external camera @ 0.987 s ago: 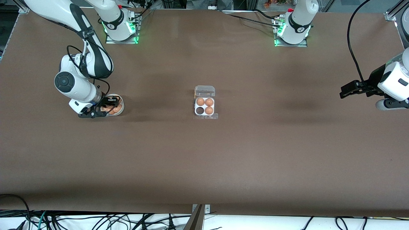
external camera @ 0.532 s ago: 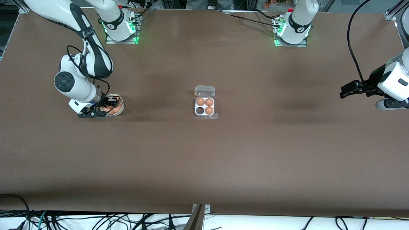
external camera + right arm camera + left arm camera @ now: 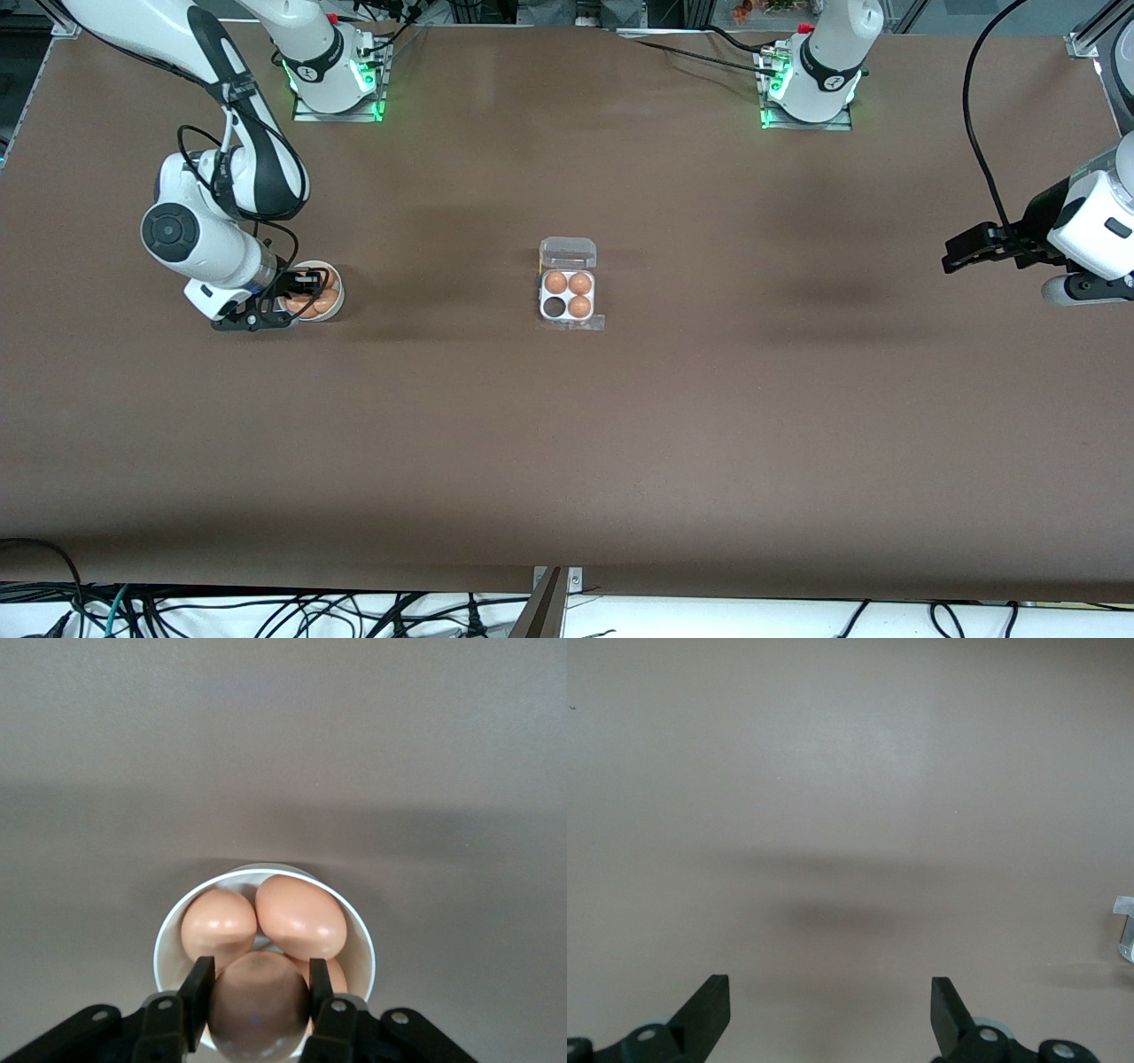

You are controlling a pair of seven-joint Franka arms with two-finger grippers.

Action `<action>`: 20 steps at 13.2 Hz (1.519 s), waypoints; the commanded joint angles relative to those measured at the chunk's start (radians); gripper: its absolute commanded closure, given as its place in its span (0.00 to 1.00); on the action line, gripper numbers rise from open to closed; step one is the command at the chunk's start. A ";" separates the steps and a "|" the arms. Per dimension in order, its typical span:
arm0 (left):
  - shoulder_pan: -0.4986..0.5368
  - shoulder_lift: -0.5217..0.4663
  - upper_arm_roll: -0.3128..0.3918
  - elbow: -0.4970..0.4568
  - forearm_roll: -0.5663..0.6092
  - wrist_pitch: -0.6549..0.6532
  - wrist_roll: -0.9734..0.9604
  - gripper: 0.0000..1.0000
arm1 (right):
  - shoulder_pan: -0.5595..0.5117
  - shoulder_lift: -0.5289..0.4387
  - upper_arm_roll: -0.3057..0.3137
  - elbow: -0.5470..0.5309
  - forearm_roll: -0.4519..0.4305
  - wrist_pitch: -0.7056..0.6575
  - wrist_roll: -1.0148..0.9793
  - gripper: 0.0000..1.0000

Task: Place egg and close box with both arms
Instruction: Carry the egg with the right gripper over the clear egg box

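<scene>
1. An egg point(image 3: 259, 1005) is seen clamped between the fingers of the right gripper point(image 3: 297, 294), just above the white bowl point(image 3: 359, 939) in which other eggs are left; the bowl stands toward the right arm's end of the tabletop.
2. The egg is judged to be picked but not yet carried across; placing it and closing the lid are left to be done.
3. The box point(image 3: 567, 297) is found near the middle of the tabletop, well apart from both grippers. Three brown eggs are held in its white tray, one cell is shown empty and dark, and the clear lid is laid open.
4. The left gripper point(image 3: 829, 1014) is held with its fingers spread wide apart over the left arm's end of the tabletop, waiting.
</scene>
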 commanded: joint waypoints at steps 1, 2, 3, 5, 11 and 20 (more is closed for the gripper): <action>0.005 0.010 -0.004 0.030 0.019 -0.018 0.014 0.00 | 0.005 -0.015 0.013 0.078 -0.002 -0.112 0.021 0.91; 0.005 0.010 -0.004 0.030 0.019 -0.018 0.014 0.00 | 0.026 -0.009 0.028 0.120 0.003 -0.159 0.057 0.91; 0.005 0.010 -0.004 0.030 0.017 -0.018 0.014 0.00 | 0.046 -0.003 0.035 0.160 0.004 -0.194 0.116 0.91; 0.005 0.009 -0.004 0.030 0.016 -0.018 0.015 0.00 | 0.124 0.034 0.039 0.238 0.009 -0.215 0.229 0.91; 0.005 0.010 -0.004 0.028 0.016 -0.018 0.017 0.00 | 0.340 0.227 0.040 0.518 0.119 -0.230 0.562 0.91; 0.002 0.010 -0.004 0.031 0.016 -0.018 0.009 0.00 | 0.555 0.419 0.040 0.741 0.128 -0.207 0.926 0.91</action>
